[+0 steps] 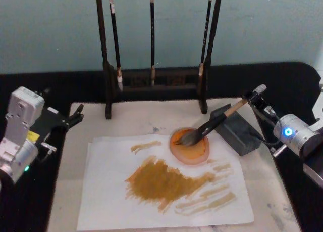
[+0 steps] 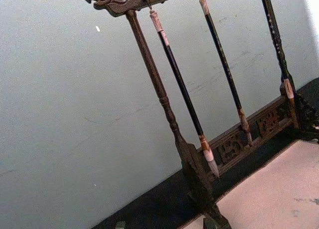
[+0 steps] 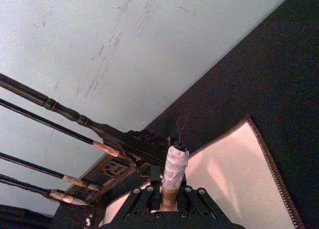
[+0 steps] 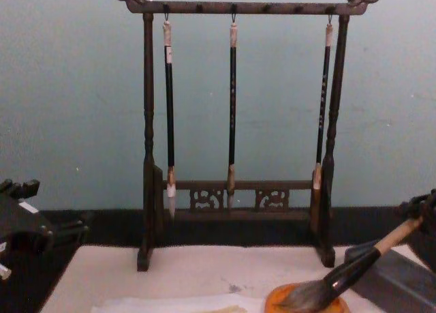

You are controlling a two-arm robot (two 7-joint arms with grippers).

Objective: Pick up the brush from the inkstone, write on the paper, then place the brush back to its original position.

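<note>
- Sitting over the black table [image 1: 75, 88], off the left edge of the beige mat [image 1: 63, 191], the left gripper [image 1: 75, 117] has its fingers spread with nothing between them.
- The paper [image 1: 106, 191] lies flat on the mat, smeared with ochre strokes.
- Behind it stands a dark wooden rack [image 1: 151, 86] with three thin brushes [image 1: 152, 35] hanging from it.
- The orange inkstone [image 1: 194, 155] sits at the paper's far right corner.
- The brush [image 1: 214, 123] has its bushy tip in the inkstone, and its handle slants up across the grey box [image 1: 242, 136].
- The right gripper [image 1: 255, 101] is clamped on the handle just below the white wrapped end.
</note>
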